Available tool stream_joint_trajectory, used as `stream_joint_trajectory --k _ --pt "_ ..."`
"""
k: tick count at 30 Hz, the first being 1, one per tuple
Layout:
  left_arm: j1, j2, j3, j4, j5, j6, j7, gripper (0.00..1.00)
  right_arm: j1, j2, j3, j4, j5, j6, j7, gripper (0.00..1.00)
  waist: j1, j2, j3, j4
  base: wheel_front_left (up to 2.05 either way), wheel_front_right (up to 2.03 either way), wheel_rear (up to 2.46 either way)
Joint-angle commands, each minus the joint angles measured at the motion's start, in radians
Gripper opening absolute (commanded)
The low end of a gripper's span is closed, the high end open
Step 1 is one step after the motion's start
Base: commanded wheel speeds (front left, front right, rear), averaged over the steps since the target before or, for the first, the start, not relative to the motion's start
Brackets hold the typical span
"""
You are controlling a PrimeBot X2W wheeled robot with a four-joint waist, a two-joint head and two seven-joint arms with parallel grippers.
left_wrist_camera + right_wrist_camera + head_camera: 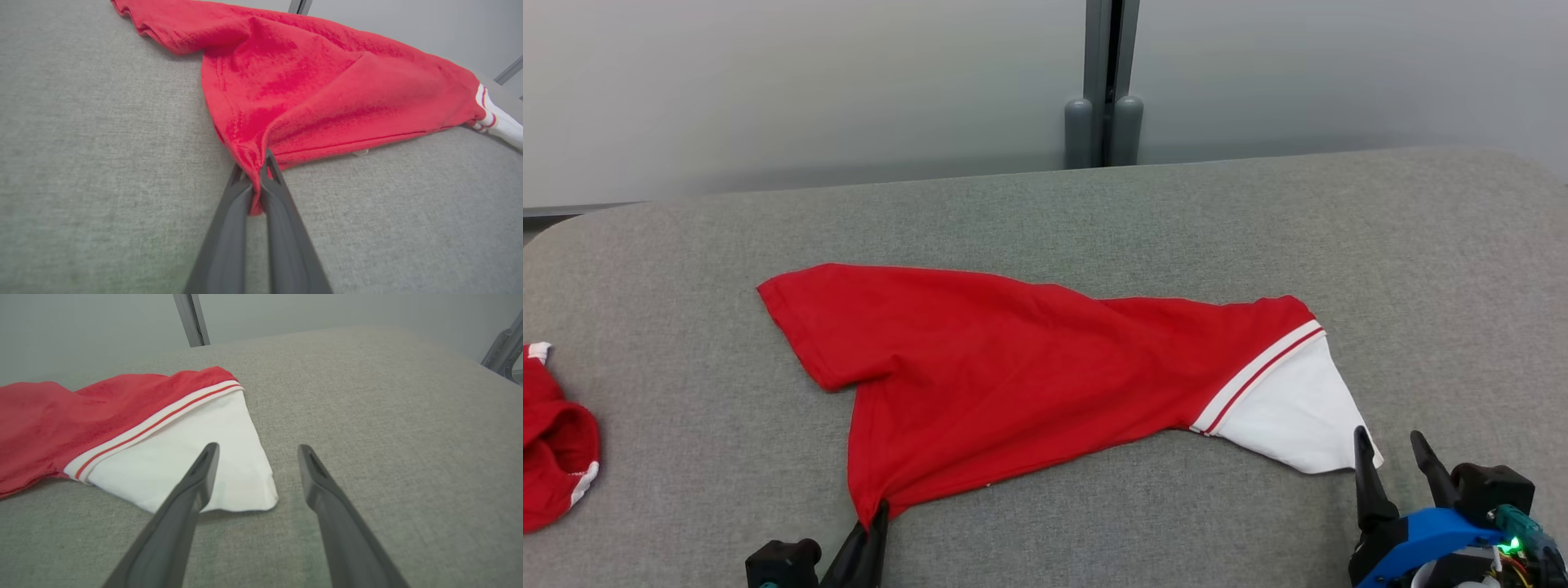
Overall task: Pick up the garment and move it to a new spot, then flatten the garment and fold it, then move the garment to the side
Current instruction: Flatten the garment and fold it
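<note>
The soft, light red knit shirt [1013, 367] with a white end will likely sag: the left tool [879, 513] is clamped on its red corner, and the right tool [1388, 437] gapes empty by the white corner.

The red-and-white cloth garment [1013, 367] between the pinching jaws looks soft and matt; the grey fabric surface [1094, 220] beneath them is coarse-woven; the dark fingers [190, 494] are smooth plastic.

Red shirt [1013, 367] with a white end past a striped band, lying spread out but wrinkly on the grey desk [1094, 220]. Its near left corner's bunched into a point.
</note>
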Motion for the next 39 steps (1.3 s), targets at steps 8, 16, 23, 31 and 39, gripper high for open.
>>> stream_joint_trajectory --k 8,16,23,31,39 --pt "-0.013 0.03 -0.021 -0.01 -0.003 -0.001 0.0 0.0 -0.096 -0.002 -0.042 0.207 -0.003 0.0 0.0 1.0 0.0 0.0 0.03 0.034 0.0 0.0 0.0" --pt "-0.018 0.028 -0.033 -0.014 0.002 -0.001 0.0 0.0 -0.1 0.014 0.095 0.36 0.097 0.003 0.011 0.0 0.0 0.0 0.025 0.036 0.0 0.0 0.0" --pt "-0.023 0.029 -0.027 -0.056 0.014 -0.001 0.0 0.0 -0.102 0.0 0.081 0.227 0.133 0.001 0.0 0.0 0.0 0.0 -0.018 0.037 0.0 0.0 0.0" --pt "-0.132 0.111 0.022 -0.292 0.054 -0.001 0.0 0.0 -0.125 -0.003 0.08 -0.21 0.339 0.0 -0.001 0.0 0.0 0.0 -0.095 0.041 0.0 0.0 0.0" --pt "-0.347 0.27 0.027 -0.46 0.074 -0.001 0.0 0.0 -0.25 -0.004 0.084 -0.446 0.332 0.0 -0.001 0.0 0.0 0.0 -0.12 0.044 0.0 0.0 0.0"
